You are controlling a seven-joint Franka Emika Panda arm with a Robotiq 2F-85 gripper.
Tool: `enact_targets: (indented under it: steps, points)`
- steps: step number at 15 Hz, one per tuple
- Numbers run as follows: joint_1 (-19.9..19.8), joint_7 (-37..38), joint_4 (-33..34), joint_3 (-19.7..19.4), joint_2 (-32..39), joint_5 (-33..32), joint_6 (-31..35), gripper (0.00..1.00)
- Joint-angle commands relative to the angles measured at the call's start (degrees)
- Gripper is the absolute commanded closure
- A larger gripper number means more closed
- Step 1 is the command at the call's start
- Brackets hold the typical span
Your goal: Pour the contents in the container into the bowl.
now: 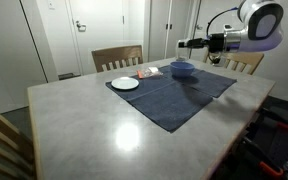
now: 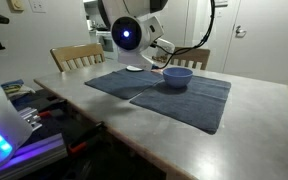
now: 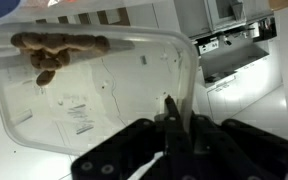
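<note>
In the wrist view the fingers are drawn almost together, pinching the rim of the container on one short side, close to a corner. Its long axis runs away from the grip. The brown contents are bunched toward the opposite short wall (so tipping away from the fingers should, I judge, send them over that wall). The container appears to be held up off the worktop, though it is only a pale, see-through shape in the exterior views. Farther off, the bowl sits on the dark cloth toward the far edge of the worktop, seemingly just below the fingers. A white plate lies at the cloth's other end along that same edge. By count there is one container, one bowl, one plate and one arm.
</note>
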Motion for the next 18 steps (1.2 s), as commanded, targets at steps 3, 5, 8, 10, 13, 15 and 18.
enact_targets:
  steps: [3, 5, 8, 10, 13, 15, 18]
  points:
    - [-0.61, -3.62, -0.67, -0.52, 0.33, 1.13, -2.46, 0.98]
    - [-0.61, -3.82, -0.68, -0.55, 0.34, 1.14, -2.58, 0.98]
    - [-0.61, -3.9, -0.69, -0.56, 0.35, 1.14, -2.69, 0.98]
    - [-0.61, -3.93, -0.7, -0.57, 0.35, 1.13, -2.74, 0.98]
    - [-0.61, -3.95, -0.71, -0.57, 0.36, 1.13, -2.82, 0.98]
    - [-0.61, -3.96, -0.72, -0.57, 0.36, 1.13, -2.89, 0.98]
    - [-0.61, -3.97, -0.73, -0.59, 0.37, 1.12, -3.01, 0.98]
